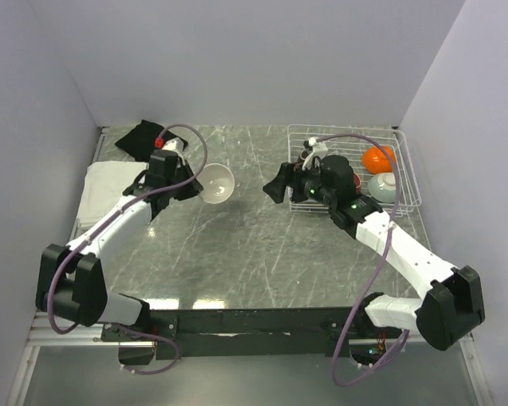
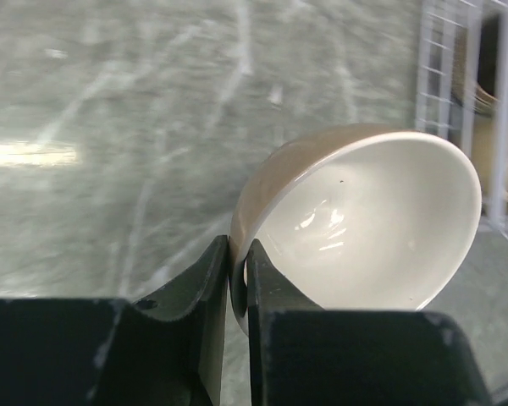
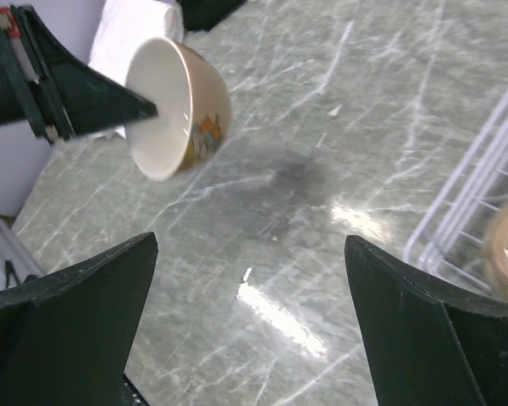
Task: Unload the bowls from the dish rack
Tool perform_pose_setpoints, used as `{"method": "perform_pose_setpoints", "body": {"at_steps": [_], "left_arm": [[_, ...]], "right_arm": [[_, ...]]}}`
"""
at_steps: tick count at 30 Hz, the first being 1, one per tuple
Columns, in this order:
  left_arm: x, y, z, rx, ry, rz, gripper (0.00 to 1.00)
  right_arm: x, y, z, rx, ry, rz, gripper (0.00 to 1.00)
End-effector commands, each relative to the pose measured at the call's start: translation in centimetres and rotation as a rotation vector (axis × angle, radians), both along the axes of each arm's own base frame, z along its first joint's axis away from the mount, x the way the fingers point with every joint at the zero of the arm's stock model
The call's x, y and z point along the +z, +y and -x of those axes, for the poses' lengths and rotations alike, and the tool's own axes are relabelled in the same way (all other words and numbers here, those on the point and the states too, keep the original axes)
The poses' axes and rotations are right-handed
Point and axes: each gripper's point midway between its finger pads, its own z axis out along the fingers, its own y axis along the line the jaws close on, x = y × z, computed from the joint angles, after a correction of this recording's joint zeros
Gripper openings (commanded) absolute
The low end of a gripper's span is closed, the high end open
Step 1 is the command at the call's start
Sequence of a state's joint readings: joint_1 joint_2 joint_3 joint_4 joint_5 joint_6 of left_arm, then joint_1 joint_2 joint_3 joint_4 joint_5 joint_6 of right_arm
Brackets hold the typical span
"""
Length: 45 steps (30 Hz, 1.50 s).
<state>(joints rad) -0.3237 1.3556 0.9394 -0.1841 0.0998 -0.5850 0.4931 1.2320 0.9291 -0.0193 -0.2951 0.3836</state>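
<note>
My left gripper (image 1: pixel 194 188) is shut on the rim of a tan bowl with a white inside (image 1: pixel 217 183) and holds it tilted above the table, left of centre. In the left wrist view the jaws (image 2: pixel 238 269) pinch the bowl's rim (image 2: pixel 364 220). My right gripper (image 1: pixel 277 184) is open and empty, just left of the white wire dish rack (image 1: pixel 322 135). The right wrist view shows the held bowl (image 3: pixel 182 106) ahead of the open gripper (image 3: pixel 250 254). An orange bowl (image 1: pixel 378 157) and a pale bowl (image 1: pixel 383 187) sit in the rack.
A black cloth (image 1: pixel 142 138) lies at the back left and a folded white cloth (image 1: pixel 108 184) at the left edge. Walls close in the table on the left, back and right. The rack's corner (image 3: pixel 478 190) is at the right of the right wrist view.
</note>
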Motion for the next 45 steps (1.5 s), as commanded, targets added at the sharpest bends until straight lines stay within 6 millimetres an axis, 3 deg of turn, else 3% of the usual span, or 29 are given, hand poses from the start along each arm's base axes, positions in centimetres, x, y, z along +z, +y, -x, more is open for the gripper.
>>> {"method": "perform_pose_setpoints", "body": {"at_steps": [1, 2, 4, 5, 7, 9, 10, 11, 16, 25, 28, 29, 31, 32, 36, 37, 39, 41, 42, 44, 45], "left_arm": [[4.2, 2.7, -3.5, 0.146, -0.061, -0.069, 0.01], [2.9, 3.1, -3.6, 0.160, -0.013, -0.097, 0.01], [2.9, 4.0, -4.6, 0.190, 0.005, -0.112, 0.01], [1.7, 4.2, -4.8, 0.194, 0.046, -0.125, 0.01], [1.8, 4.7, -5.9, 0.208, 0.062, -0.124, 0.01], [-0.3, 5.4, -6.6, 0.216, 0.140, -0.145, 0.01], [0.2, 5.4, -7.4, 0.215, 0.137, -0.142, 0.01], [-1.3, 5.3, -7.9, 0.204, 0.179, -0.144, 0.01], [-3.6, 5.9, -10.2, 0.188, 0.270, -0.149, 0.01], [-7.2, 5.6, -10.5, 0.152, 0.377, -0.139, 0.01], [-6.8, 5.7, -10.5, 0.150, 0.367, -0.146, 0.12], [-6.7, 5.9, -10.5, 0.153, 0.365, -0.147, 0.25], [-6.1, 6.1, -10.2, 0.153, 0.351, -0.158, 0.37], [-5.8, 6.2, -10.1, 0.152, 0.342, -0.160, 0.51], [-4.8, 6.9, -9.1, 0.160, 0.311, -0.190, 0.79], [-3.7, 7.2, -8.8, 0.165, 0.285, -0.198, 0.88], [-3.4, 7.6, -8.0, 0.163, 0.274, -0.216, 0.95], [-1.5, 7.8, -7.3, 0.161, 0.229, -0.212, 0.99], [-1.9, 7.9, -6.5, 0.151, 0.233, -0.224, 1.00], [0.2, 7.9, -5.9, 0.146, 0.164, -0.217, 0.99], [-0.4, 7.9, -4.9, 0.130, 0.166, -0.231, 0.99]], "right_arm": [[1.7, -2.4, -0.2, -0.090, -0.058, 0.058, 1.00], [1.4, -3.0, 0.0, -0.109, -0.043, 0.081, 1.00], [1.1, -3.7, 0.6, -0.125, -0.027, 0.104, 1.00], [0.8, -4.1, 0.6, -0.144, -0.022, 0.118, 1.00], [0.5, -4.8, 1.2, -0.160, -0.009, 0.134, 1.00], [0.2, -5.4, 1.4, -0.181, -0.005, 0.151, 1.00], [0.1, -5.7, 1.7, -0.188, -0.002, 0.158, 1.00], [0.0, -5.9, 1.8, -0.191, -0.003, 0.165, 1.00], [-0.6, -7.0, 2.4, -0.223, 0.007, 0.191, 1.00], [-1.5, -7.6, 2.6, -0.242, 0.031, 0.218, 1.00], [-1.6, -7.7, 2.3, -0.242, 0.033, 0.234, 1.00], [-1.5, -7.8, 2.1, -0.247, 0.032, 0.237, 1.00], [-1.3, -7.7, 1.8, -0.245, 0.034, 0.247, 1.00], [-1.2, -7.7, 1.6, -0.249, 0.034, 0.249, 1.00], [0.4, -8.1, 0.4, -0.275, 0.014, 0.235, 1.00], [0.5, -8.1, 0.2, -0.278, 0.015, 0.237, 1.00], [1.3, -8.6, -0.4, -0.298, 0.005, 0.227, 1.00], [1.3, -9.7, -1.0, -0.334, 0.017, 0.232, 1.00], [1.4, -10.0, -1.3, -0.340, 0.022, 0.232, 1.00], [1.3, -11.6, -2.0, -0.384, 0.044, 0.230, 1.00], [1.4, -12.2, -2.4, -0.399, 0.051, 0.225, 1.00]]}}
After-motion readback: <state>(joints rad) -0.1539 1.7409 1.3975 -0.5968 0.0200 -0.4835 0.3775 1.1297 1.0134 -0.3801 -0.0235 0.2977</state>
